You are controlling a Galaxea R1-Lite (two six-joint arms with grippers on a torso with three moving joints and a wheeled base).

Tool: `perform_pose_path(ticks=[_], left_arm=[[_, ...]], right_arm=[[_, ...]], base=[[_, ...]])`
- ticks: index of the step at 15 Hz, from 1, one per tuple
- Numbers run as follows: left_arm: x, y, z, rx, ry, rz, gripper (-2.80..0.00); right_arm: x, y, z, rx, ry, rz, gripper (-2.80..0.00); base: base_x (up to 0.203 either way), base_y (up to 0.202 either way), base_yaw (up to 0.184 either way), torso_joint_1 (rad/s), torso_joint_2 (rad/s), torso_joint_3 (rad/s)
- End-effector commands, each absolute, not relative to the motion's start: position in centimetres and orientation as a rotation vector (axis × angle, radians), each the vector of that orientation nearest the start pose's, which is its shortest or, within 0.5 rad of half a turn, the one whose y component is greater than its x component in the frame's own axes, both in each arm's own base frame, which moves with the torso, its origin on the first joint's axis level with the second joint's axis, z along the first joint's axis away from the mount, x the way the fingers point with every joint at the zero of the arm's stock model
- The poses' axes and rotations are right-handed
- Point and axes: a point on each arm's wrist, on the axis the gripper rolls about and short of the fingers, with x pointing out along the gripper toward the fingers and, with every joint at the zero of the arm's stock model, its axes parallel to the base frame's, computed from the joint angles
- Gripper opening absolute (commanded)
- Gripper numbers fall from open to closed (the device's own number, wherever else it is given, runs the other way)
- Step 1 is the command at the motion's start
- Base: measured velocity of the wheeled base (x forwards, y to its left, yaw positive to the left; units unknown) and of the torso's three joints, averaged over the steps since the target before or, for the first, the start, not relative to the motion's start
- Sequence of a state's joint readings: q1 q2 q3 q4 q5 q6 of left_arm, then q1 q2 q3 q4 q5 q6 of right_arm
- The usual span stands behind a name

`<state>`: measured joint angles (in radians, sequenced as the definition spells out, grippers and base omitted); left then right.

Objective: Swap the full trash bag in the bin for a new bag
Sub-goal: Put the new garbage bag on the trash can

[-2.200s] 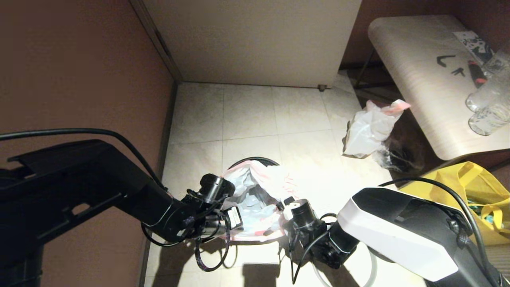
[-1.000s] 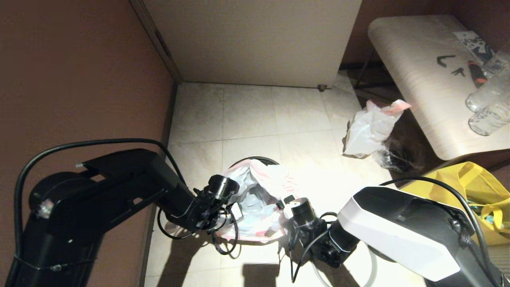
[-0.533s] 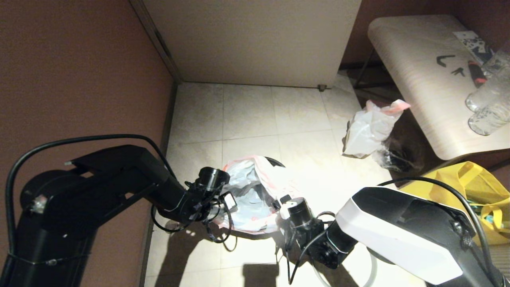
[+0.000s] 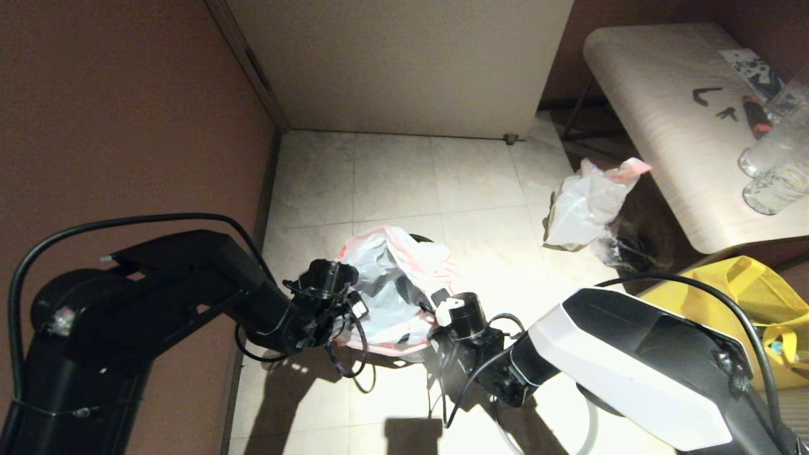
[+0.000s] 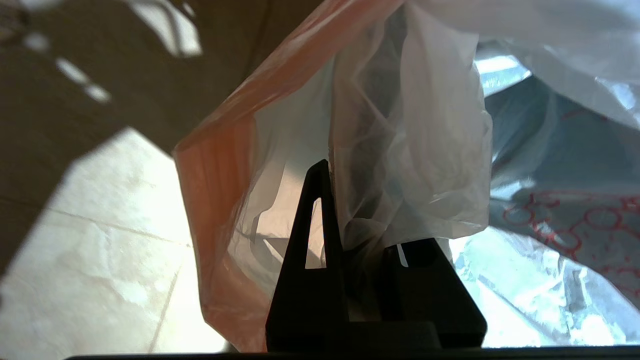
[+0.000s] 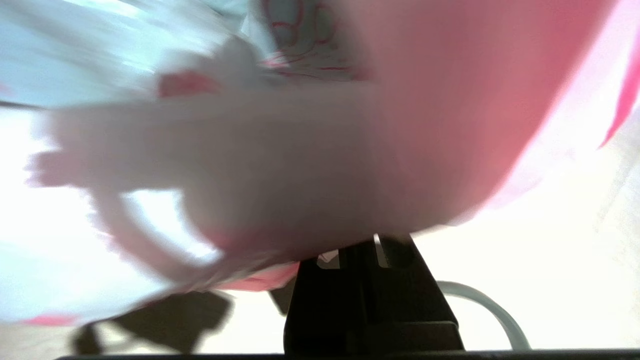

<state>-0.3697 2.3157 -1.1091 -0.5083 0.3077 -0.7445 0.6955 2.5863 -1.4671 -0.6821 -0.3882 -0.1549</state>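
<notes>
The new bag, translucent white with a pink-red edge and red outline print, hangs open between both grippers above the bin. Only a sliver of the bin's dark rim shows behind it. My left gripper is shut on the bag's left edge. In the left wrist view the plastic is bunched between the fingers. My right gripper is shut on the bag's right edge, and the pink film drapes over that gripper. The full trash bag, whitish with a pink top, stands on the floor at the right.
A small clear wrinkled bag lies beside the full bag under a pale table that carries bottles. A yellow tote sits at the right. A brown wall runs along the left and a white cabinet stands behind.
Both grippers have moved away from me with the bag. Its mouth now stands further back, hiding most of the bin's rim.
</notes>
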Motion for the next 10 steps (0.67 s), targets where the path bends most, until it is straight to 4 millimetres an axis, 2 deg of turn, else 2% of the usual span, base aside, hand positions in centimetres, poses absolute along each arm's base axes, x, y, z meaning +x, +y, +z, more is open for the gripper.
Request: perform_pose_path(ticks=[1, 4, 5, 10], left_arm=[[38.4, -14.9, 1.8, -0.482, 0.607, 0.178, -2.8], [38.2, -14.9, 1.8, -0.466, 0.578, 0.155, -2.8], [38.2, -14.9, 1.8, -0.464, 0.579, 0.155, -2.8], [38.3, -14.9, 1.6, -0.459, 0.583, 0.156, -2.8]], right_arm=[[38.4, 31.1, -1.2, -0.373, 0.345, 0.346, -2.8], [38.9, 30.3, -1.3, -0.371, 0.354, 0.328, -2.8], [38.9, 30.3, -1.3, -0.372, 0.354, 0.326, 0.0], [37.0, 29.0, -0.2, -0.389, 0.391, 0.332, 0.0]], base=[[0.0, 0.0, 0.0, 0.0, 0.0, 0.0], [0.0, 0.0, 0.0, 0.0, 0.0, 0.0], [0.0, 0.0, 0.0, 0.0, 0.0, 0.0], [0.0, 0.0, 0.0, 0.0, 0.0, 0.0]])
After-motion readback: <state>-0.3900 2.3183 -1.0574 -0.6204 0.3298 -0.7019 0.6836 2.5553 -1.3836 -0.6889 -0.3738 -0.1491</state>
